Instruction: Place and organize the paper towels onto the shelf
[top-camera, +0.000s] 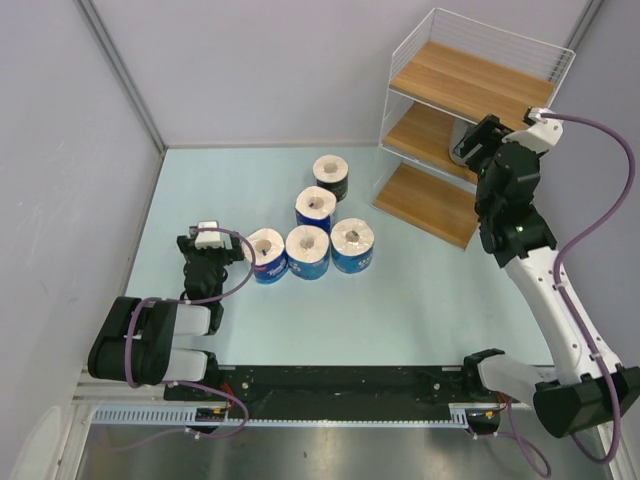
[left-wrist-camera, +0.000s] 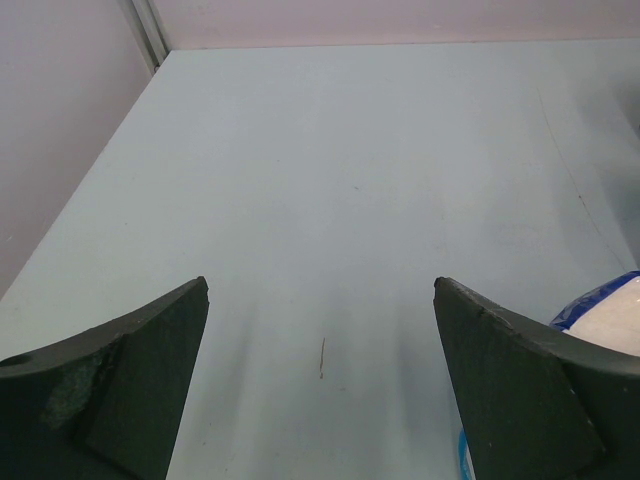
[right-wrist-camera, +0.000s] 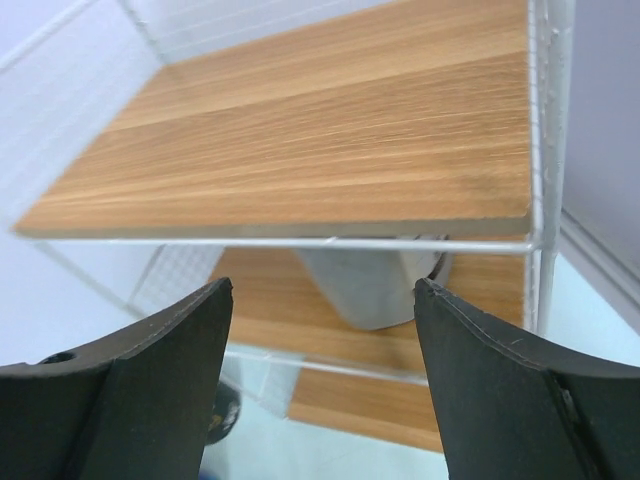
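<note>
The shelf (top-camera: 470, 75) stands at the far right, with three wooden boards in a white wire frame. A grey roll (top-camera: 461, 149) stands on its middle board and also shows in the right wrist view (right-wrist-camera: 365, 285). My right gripper (top-camera: 474, 140) is open and empty just in front of that roll (right-wrist-camera: 325, 300). Four blue rolls (top-camera: 308, 250) and a black roll (top-camera: 331, 177) stand on the table. My left gripper (top-camera: 212, 250) is open and empty (left-wrist-camera: 322, 300), above the table just left of the leftmost blue roll (top-camera: 267, 254), whose edge shows in the left wrist view (left-wrist-camera: 612, 315).
Grey walls close in the light blue table (top-camera: 400, 310) on the left, back and right. The shelf's top board (right-wrist-camera: 330, 130) and its wire rim lie just above my right fingers. The bottom board (top-camera: 430, 205) reaches toward the blue rolls.
</note>
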